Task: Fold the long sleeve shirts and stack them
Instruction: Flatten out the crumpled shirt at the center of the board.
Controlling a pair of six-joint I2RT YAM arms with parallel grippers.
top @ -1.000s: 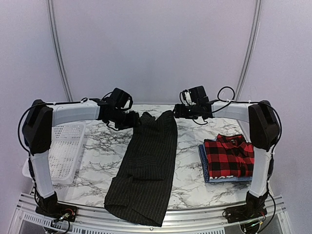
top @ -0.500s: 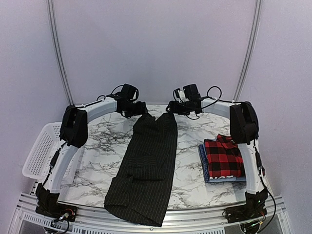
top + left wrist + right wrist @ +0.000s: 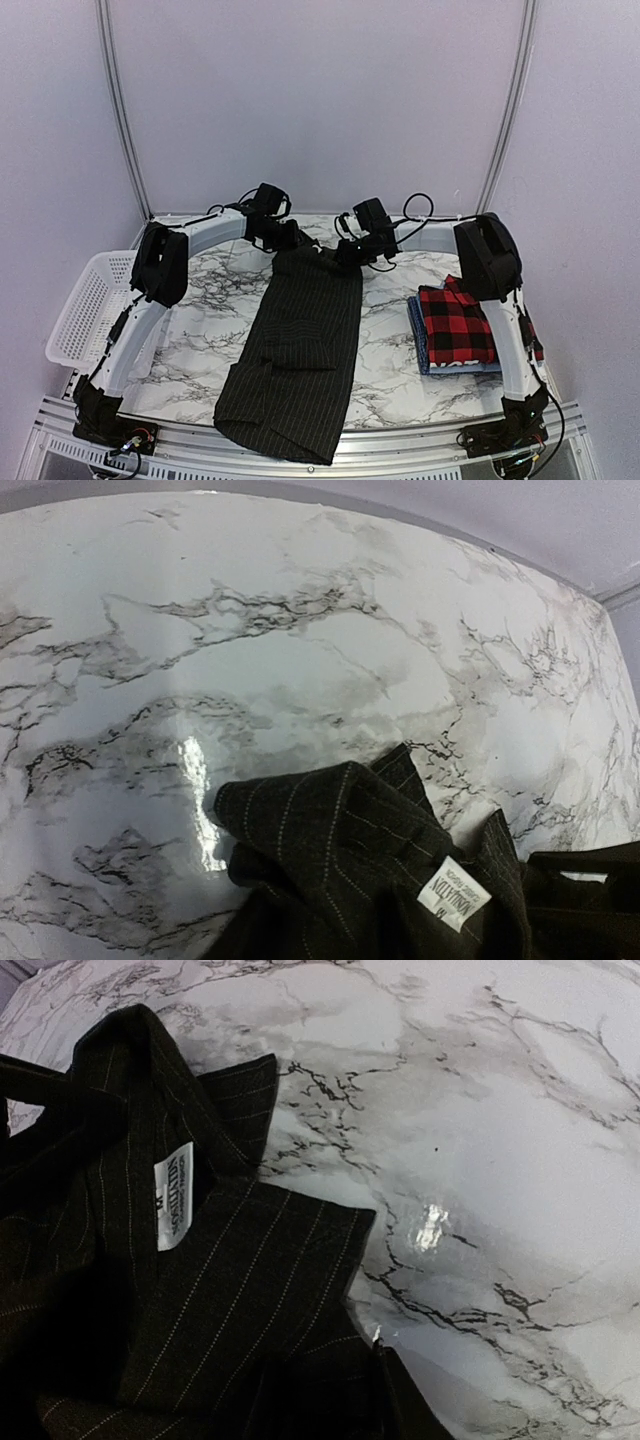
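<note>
The black pinstriped collared cloth shirt [image 3: 300, 340] lies lengthwise on the white marble table [image 3: 200, 290], its far collar end at the left gripper [image 3: 287, 240] and right gripper [image 3: 347, 256]. Whether these 2 grip it, I cannot tell.

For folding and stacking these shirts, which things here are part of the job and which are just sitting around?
Part of the job: black pinstripe shirt, laid out in the middle; red plaid shirt, folded; blue shirt, folded under the plaid one.
Just lying about: white mesh basket, at the left edge of the marble table.
</note>
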